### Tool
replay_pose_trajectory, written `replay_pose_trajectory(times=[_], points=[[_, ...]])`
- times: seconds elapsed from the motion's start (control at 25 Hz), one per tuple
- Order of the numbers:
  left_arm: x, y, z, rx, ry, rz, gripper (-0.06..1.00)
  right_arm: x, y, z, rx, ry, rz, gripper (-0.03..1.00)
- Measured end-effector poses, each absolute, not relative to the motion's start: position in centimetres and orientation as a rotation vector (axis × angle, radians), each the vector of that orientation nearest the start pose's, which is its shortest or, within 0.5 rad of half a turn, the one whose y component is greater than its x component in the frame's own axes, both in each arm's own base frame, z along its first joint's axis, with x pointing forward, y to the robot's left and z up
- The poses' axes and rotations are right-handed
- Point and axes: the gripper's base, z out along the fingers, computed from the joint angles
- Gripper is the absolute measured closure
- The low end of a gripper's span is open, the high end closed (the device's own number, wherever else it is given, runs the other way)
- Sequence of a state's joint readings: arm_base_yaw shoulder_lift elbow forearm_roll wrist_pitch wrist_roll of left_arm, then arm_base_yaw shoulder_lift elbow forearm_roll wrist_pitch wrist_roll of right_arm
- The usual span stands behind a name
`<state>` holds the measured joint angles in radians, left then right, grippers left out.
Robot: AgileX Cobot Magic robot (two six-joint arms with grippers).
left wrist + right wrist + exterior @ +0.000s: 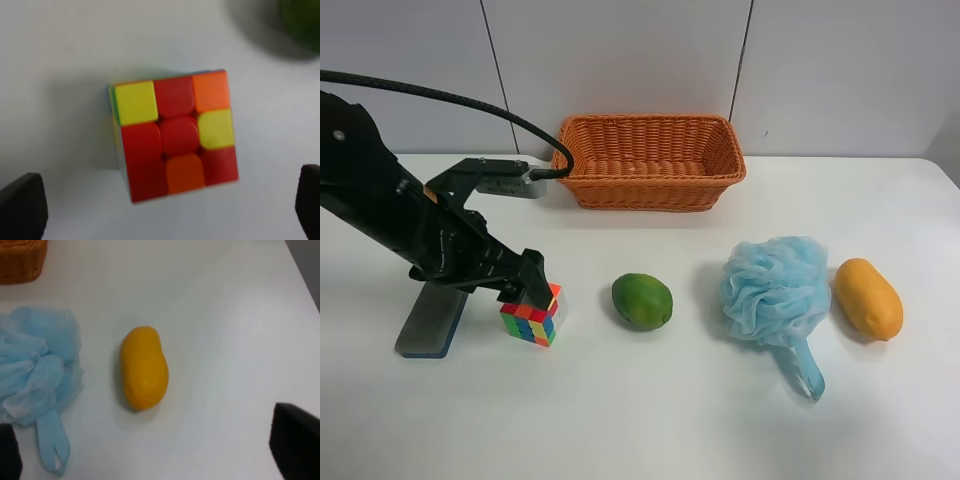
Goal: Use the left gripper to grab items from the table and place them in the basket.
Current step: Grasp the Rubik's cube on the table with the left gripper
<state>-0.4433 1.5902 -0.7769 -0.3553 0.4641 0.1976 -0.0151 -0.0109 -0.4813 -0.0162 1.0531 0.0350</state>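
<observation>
The left gripper (527,283) hangs open just above the multicoloured puzzle cube (530,318) on the white table (670,430). In the left wrist view the cube (175,135) lies between the two black fingertips (22,207), which stand wide apart and do not touch it; the gripper (165,207) is empty. The grey-and-blue eraser block (430,320) lies beside the arm. The green fruit (642,301), the light-blue pouf (775,290) and the orange-yellow fruit (868,298) lie in a row. The wicker basket (650,122) stands behind, empty. The right gripper (152,450) is open and faces the orange-yellow fruit (144,367).
The right wrist view shows the pouf (35,360) beside the fruit, a basket corner (20,260) and the table's edge. The green fruit's edge (300,25) shows in the left wrist view. A black cable (470,100) arcs toward the basket. The right arm is out of the exterior view.
</observation>
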Motion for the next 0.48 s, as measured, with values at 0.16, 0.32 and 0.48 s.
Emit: replay_pose_trajectory(times=[0.16,0.32,0.48], points=[[25.3,-13.6,15.1,0.448,2.783,-0.364,-0.05,-0.4,-0.1,27.3,0.052,2.044,-0.007,-0.03],[25.7,-13.7,13.7,0.428,2.814,-0.353,-0.05,-0.4,-0.1,27.3,0.052,2.044,-0.007,-0.03],[26.1,-13.8,13.2,0.397,2.794,-0.349,-0.05,-0.4,-0.1,27.3,0.052,2.044,-0.007,-0.03]])
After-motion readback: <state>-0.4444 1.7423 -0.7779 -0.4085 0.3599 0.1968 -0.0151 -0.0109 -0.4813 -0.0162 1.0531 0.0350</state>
